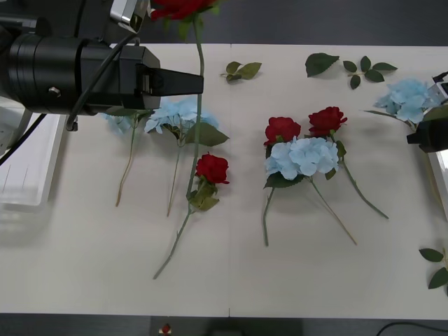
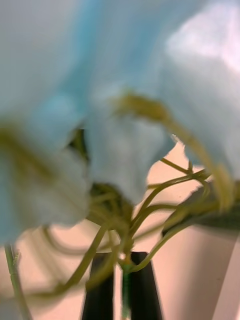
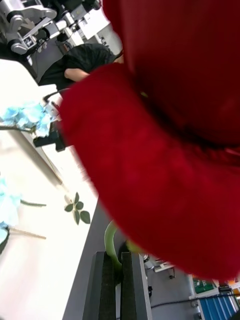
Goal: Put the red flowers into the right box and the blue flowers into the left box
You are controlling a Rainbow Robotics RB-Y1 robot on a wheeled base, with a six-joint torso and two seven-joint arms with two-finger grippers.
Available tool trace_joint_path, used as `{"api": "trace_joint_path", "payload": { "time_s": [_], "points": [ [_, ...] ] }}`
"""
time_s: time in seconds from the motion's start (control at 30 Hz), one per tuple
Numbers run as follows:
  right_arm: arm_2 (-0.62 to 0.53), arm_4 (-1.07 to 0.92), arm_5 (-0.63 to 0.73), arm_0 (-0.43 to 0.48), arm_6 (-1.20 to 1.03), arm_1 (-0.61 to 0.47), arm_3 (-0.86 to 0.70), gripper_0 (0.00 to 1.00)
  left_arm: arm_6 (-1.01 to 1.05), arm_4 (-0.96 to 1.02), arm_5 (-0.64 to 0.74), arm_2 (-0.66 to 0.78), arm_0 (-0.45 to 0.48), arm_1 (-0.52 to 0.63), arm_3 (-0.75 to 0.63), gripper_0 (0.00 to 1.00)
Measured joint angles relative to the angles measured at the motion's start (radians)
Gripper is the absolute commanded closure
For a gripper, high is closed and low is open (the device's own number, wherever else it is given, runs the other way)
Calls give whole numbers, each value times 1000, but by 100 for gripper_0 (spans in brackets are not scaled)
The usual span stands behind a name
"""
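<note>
My left gripper (image 1: pixel 200 82) is shut on the green stem of a red rose (image 1: pixel 178 7). It holds the rose upright high above the table, with the stem hanging down. The left wrist view has the black fingers (image 3: pixel 102 287) pressed on that stem under the big red bloom (image 3: pixel 170 125). At the table's right edge, my right gripper (image 1: pixel 416 138) is opening slightly around the stem of a blue hydrangea (image 1: pixel 407 98). Its pale blue cluster (image 2: pixel 100 100) looms over the slightly open fingers (image 2: pixel 100 295). The left box (image 1: pixel 28 168) lies at the left edge. A strip of the right box (image 1: pixel 441 164) shows at the right edge.
On the table lie two blue hydrangeas (image 1: pixel 175 115) at the left, one red rose (image 1: pixel 212 168) in the middle, and two red roses (image 1: pixel 282 129) beside another hydrangea (image 1: pixel 304 155). Loose leaf sprigs (image 1: pixel 241 70) lie along the far edge and at the right front (image 1: pixel 437 269).
</note>
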Motion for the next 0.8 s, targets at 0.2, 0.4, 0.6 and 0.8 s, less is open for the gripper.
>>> {"api": "trace_joint_path", "payload": {
  "time_s": [0.2,0.4,0.6,0.8],
  "points": [
    [9,23,0,0,0,0,0,22,-1,-13,-66,-62,-43,-1,0,100],
    [45,24,0,0,0,0,-4,0,-43,-35,-66,-62,-45,-33,0,100],
    [42,-27,40,0,92,-10,-33,0,-52,-91,-66,-62,-45,-67,0,100],
    [41,-268,148,0,282,-81,-101,0,-52,-119,-66,-62,-45,-98,-1,100]
  ]
}}
